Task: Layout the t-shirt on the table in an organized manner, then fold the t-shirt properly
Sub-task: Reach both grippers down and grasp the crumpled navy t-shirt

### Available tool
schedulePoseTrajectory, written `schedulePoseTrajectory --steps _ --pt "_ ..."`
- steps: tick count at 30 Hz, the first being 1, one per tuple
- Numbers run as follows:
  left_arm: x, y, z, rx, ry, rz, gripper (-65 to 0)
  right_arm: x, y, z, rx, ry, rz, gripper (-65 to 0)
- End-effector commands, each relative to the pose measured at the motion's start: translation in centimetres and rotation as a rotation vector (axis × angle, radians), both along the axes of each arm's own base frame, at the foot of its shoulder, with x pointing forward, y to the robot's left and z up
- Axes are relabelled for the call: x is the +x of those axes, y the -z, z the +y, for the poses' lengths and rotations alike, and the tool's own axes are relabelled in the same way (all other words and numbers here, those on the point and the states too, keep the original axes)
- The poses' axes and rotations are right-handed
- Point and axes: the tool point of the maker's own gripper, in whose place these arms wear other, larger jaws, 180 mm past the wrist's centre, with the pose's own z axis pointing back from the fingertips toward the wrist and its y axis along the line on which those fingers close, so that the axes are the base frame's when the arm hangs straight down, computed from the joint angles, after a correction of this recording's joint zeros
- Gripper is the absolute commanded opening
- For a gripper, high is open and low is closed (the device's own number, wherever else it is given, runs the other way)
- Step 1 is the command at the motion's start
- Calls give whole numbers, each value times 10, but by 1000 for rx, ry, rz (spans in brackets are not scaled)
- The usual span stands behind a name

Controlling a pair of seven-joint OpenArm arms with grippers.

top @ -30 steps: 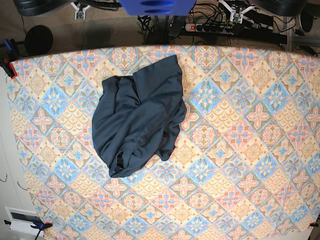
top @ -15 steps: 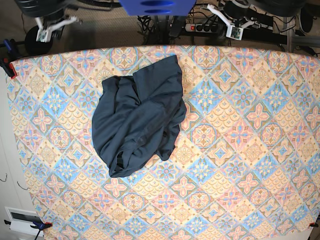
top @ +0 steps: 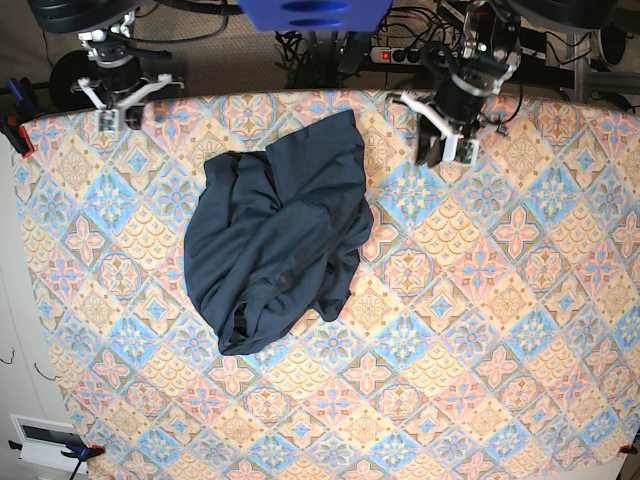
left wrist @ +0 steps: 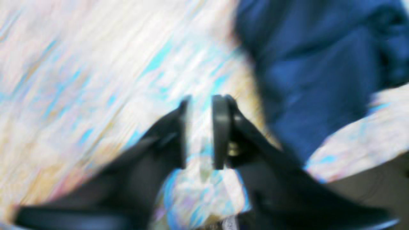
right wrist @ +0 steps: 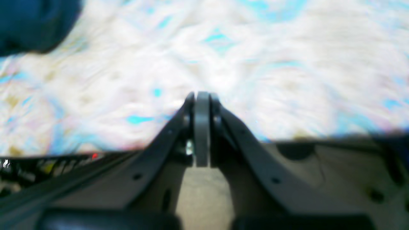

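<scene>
Centrally, toward the far-left part of the table [top: 480, 330], the t-shirt [top: 275, 235] lay in a crumpled heap, its dark fabric bunched in folds and not spread flat. One pointed corner of the cloth reached toward the far edge of the tabletop; the lower end of the heap curled into a rolled hem facing the near side. The patterned tablecloth was exposed on all sides of the garment.

The left gripper [top: 436, 152] was positioned over the far edge of the table, to the right of the shirt's upper corner in the base view, near the cloth but apart from it. In the left wrist view, the left gripper [left wrist: 199, 131] had its jaws parted, with patterned tablecloth visible through the gap and nothing held between them. The t-shirt [left wrist: 319, 73] occupied the upper right of that blurred view.

The right gripper [top: 114, 104] was positioned at the far-left corner of the table, well apart from the shirt. In the right wrist view, the right gripper [right wrist: 201, 105] had its fingers pressed together with nothing between them. A portion of the t-shirt [right wrist: 35, 22] appeared at the upper left of that view, which was likewise blurred.
</scene>
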Motion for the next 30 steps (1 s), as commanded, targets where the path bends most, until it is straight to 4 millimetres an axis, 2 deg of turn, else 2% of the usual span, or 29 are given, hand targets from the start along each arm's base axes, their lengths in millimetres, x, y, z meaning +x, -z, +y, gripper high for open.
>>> schedulePoseTrajectory --steps 1,5,7,11,15,18,19,20,23,25,30 --pt "10 -11 -6 -24 10 -37 -428 16 -11 9 5 -52 -56 -617" --pt "32 -18 -31 -83 65 -16 -318 40 -15 48 64 -154 -101 -570" --pt "39 -22 -44 -106 79 -21 -304 46 -16 63 88 -183 -114 -551" --pt "54 -16 -48 -117 69 -17 -298 57 -20 90 130 -240 -140 -528" --pt "65 9 -69 -113 122 35 -303 72 -29 110 157 -286 -183 -526" --pt "71 26 -78 -107 140 71 -309 80 -34 117 166 -305 -206 -526" --pt "77 25 -80 -109 138 66 -335 83 -36 119 167 -310 -215 -526" --pt "81 26 -79 -107 136 64 -393 86 -38 120 166 -311 -221 -526" --pt "88 23 -78 -103 133 52 -650 90 -41 120 165 -313 -233 -527" --pt "95 18 -67 -102 105 35 -650 91 -41 118 162 -309 -236 -527" --pt "115 -26 -17 -90 6 -89 -650 92 -42 117 159 -309 -238 -527"
